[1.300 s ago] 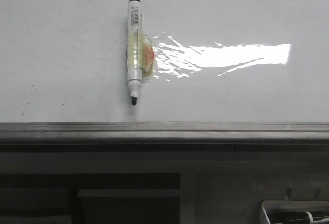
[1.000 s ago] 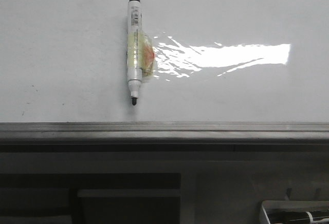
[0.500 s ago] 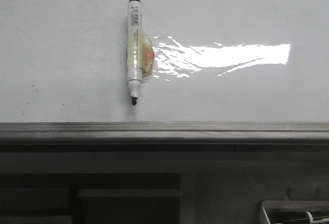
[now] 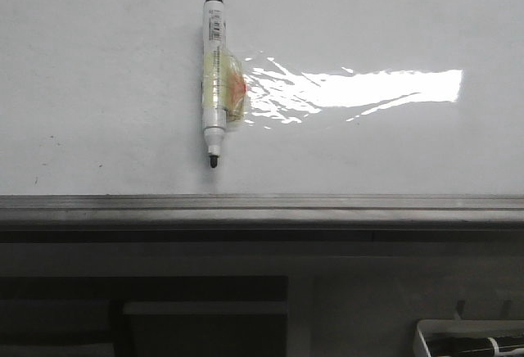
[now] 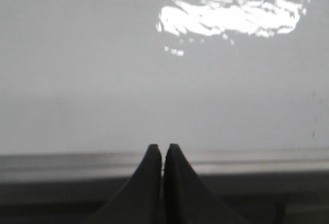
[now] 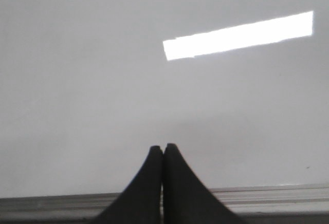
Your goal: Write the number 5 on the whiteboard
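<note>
Whiteboard (image 4: 98,79) fills the upper front view, glossy and bare of strokes, glare patch (image 4: 368,88) right of centre, grey edge rail (image 4: 262,208) along its near side. No number 5 drawn anywhere yet; writing judged not begun.

Marker pen (image 4: 214,79) lies flat on the board left of the glare, just touching its ragged end. Long axis runs near-to-far: black tip toward the rail, capped end away. Yellowish tape (image 4: 223,91) wraps the mid-barrel.

Left gripper (image 5: 163,148) pressed closed, tips touching, nothing held; rail just behind the tips, board under and past them. Right gripper (image 6: 163,148) likewise closed and empty, tips over the board's near margin. Neither visible in the front view, so both back near the rail, well apart from the pen.

Pen absent from both wrist views; lies farther across the board than either pair of fingers. Sits left of centre, so probably nearer the left arm, though not certain. Next move judged to need opened fingers, a forward reach, and a grasp across the barrel at the tape.
</note>
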Robot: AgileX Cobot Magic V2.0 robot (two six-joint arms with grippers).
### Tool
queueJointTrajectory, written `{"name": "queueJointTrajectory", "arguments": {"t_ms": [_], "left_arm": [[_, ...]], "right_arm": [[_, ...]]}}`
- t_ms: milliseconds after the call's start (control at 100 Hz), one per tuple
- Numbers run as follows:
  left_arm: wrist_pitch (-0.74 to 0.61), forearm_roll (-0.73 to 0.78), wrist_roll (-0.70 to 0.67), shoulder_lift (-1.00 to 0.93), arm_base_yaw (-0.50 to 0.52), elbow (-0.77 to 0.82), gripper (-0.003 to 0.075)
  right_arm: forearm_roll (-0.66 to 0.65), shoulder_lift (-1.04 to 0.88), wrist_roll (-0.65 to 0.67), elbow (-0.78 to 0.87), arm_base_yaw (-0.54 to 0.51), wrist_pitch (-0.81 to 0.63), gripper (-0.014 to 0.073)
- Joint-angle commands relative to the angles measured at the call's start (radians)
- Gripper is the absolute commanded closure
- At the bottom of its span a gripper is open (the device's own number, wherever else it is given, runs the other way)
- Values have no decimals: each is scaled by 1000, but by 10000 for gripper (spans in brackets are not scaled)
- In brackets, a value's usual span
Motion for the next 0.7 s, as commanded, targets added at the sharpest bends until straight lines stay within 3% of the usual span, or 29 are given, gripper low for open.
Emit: {"name": "queueJointTrajectory", "arguments": {"t_ms": [0, 110, 240, 550, 690], "left_arm": [[-235, 4, -9, -28, -7, 18, 741], [-379, -61, -21, -28, -7, 18, 741], [-434, -242, -21, -28, -7, 18, 741], [-408, -358, -28, -28, -7, 13, 741], [-214, -412, -28, -11, -7, -46, 741]], "right_arm": [[74, -16, -2, 23, -5, -86, 655], [96, -16, -2, 23, -5, -101, 655], [156, -16, -2, 23, -5, -143, 655], [244, -16, -2, -13, -5, -166, 655], [297, -16, -2, -57, -5, -107, 655]]}}
